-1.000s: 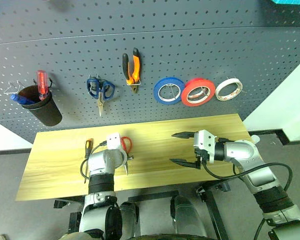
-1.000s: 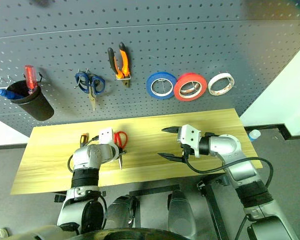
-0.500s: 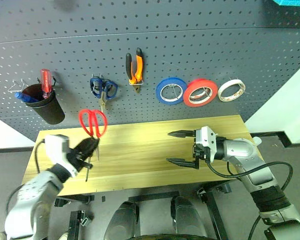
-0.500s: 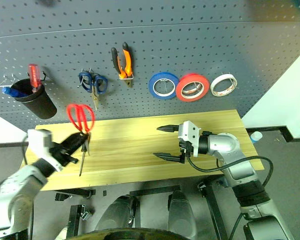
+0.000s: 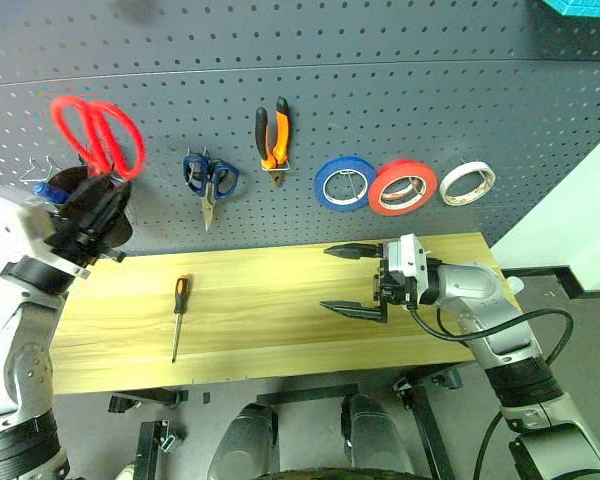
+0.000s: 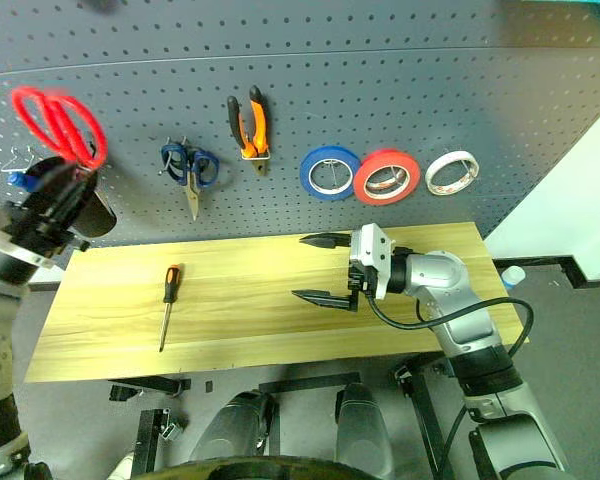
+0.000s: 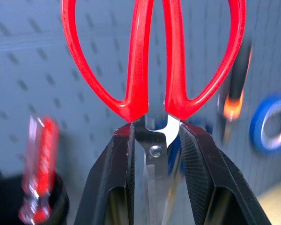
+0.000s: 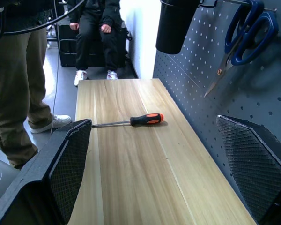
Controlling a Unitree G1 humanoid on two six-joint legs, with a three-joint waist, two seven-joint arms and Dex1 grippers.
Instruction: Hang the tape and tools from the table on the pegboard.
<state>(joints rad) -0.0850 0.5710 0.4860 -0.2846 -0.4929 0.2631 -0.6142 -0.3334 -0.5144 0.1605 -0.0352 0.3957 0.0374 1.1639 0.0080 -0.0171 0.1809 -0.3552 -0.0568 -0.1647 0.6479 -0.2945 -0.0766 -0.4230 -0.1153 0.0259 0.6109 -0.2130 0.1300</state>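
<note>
So the left claw [image 5: 98, 205], clamped on the red scissors [image 5: 97, 135], just swung them off the bench [image 5: 280, 300] up to the pegboard [image 5: 380, 100] to hang, while the right claw [image 5: 355, 280] hovers wide open, leaving only the screwdriver [image 5: 178, 312] down there.

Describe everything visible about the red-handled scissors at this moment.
The red-handled scissors have two large glossy red loop handles, apparently plastic, and bare metal blades joined by a round pivot screw. The blades are shut. The left gripper holds them handles-up, its black fingers clamped on the blades by the pivot. They are raised in front of the pegboard, above the black cup.
</note>
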